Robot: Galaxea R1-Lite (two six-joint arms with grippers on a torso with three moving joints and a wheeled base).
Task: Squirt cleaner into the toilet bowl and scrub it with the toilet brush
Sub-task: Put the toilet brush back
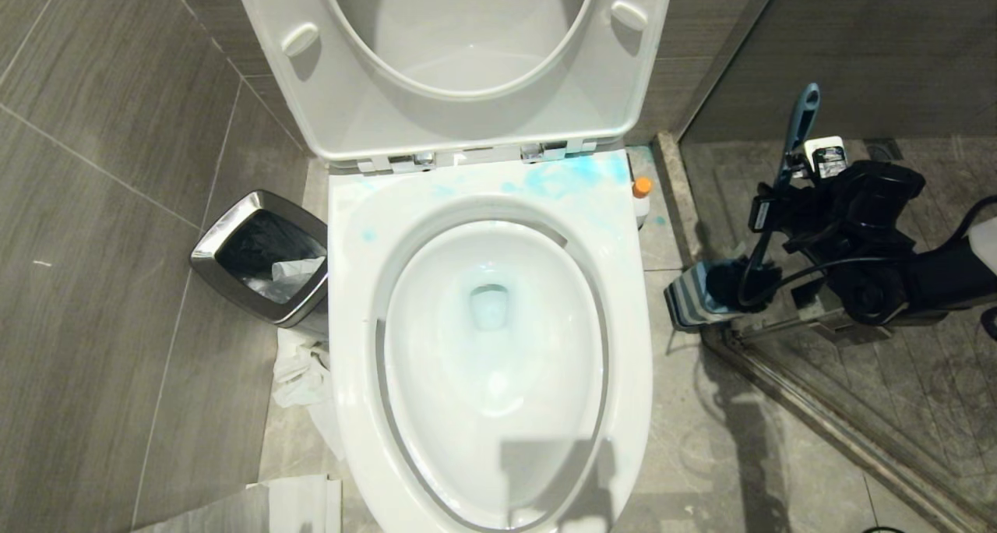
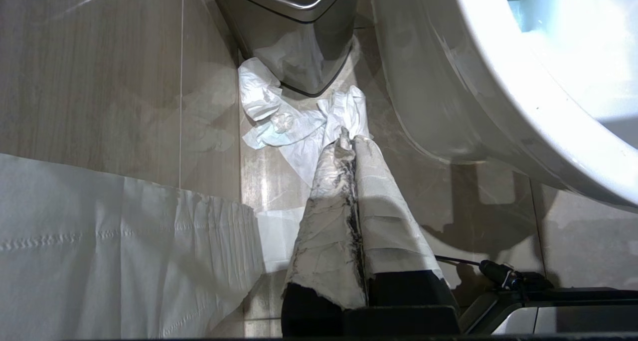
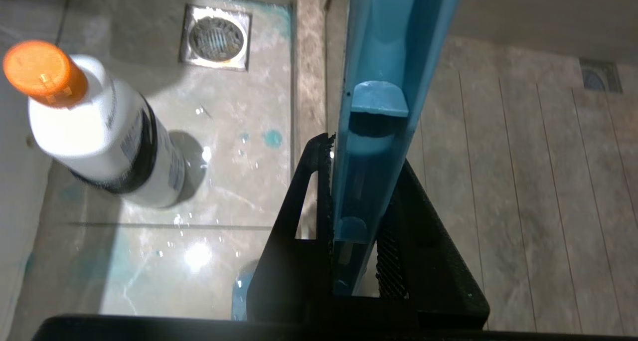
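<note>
Black right claw (image 3: 351,221) clamped on my blue plastic toilet brush handle (image 3: 384,82), floor-side at 3 o'clock of white ceramic toilet bowl (image 1: 491,315). Cleaner's in, blue-tinted; next: lower brush into its holder, let go. Left claw (image 2: 351,146) pinched shut, idle.

Steel waste bin (image 1: 261,256) with black liner, far across from the brush; crumpled white tissue (image 1: 300,373) on floor beneath it; square floor drain (image 3: 216,37) near the brush handle.
</note>
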